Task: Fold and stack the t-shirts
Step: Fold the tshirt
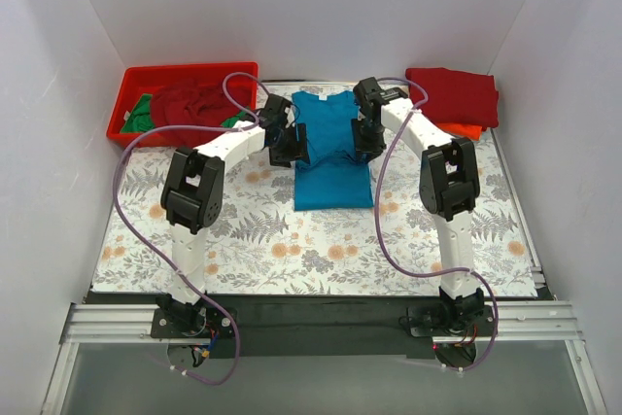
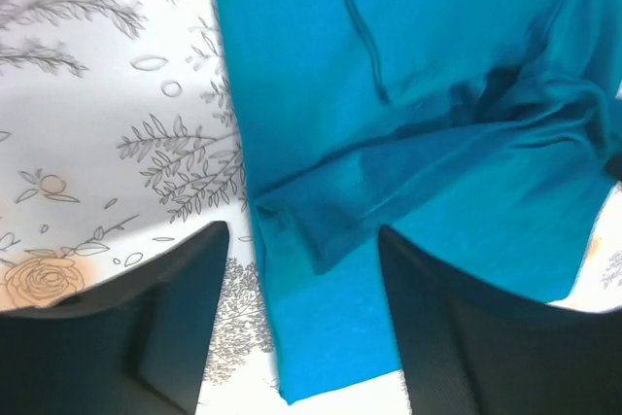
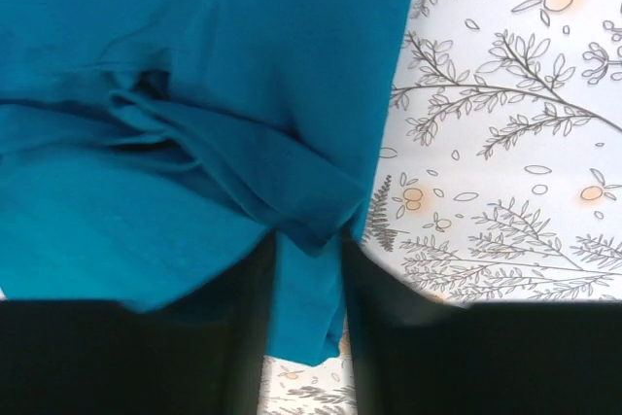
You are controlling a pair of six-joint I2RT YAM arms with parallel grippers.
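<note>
Teal shirt looks light and limp, likely to bunch: right gripper narrow, opening around a side fold, left gripper wide astride the other; I'd grab doubled edges.

The bench (floral-printed) is carrying a blue t-shirt; a red bin is sitting left of it, folded red shirts lying right.

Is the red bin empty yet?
No, the top view shows the red bin holding a crumpled dark red garment and a green garment.
</note>
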